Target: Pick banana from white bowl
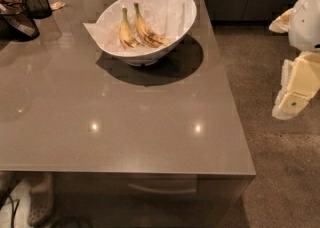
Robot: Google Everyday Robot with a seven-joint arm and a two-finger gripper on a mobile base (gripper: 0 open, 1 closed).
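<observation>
Nearest me is the front edge of the grey table (125, 137), glossy and bare along this side. My gripper (296, 92) hangs off to the right of it, over the floor (280, 172) and well apart from everything I need. It is fully open.

That gap is my first worry. To reach the fruit I must swing in across the table's right side, and a low path could clip the edge or corner.

Further back stands the white bowl (186, 19), its slanted rim higher on the right, the side I would come from. If I descend too shallow, I may knock that rim, and on so slick a top the bowl could slide or tip.

Inside it, on crinkled paper (100, 32), lies the banana (146, 33), the longer one with brown streaks, stem pointing away. The shorter banana (125, 34) lies just beside it on the left. With so little room between them I could close on the wrong one, or on both. I might also pinch the paper and drag it up. The brown end is probably soft, so a hard squeeze there could bruise it.

Beyond, at the far left, black mesh baskets (20, 19) sit clear of my route.
</observation>
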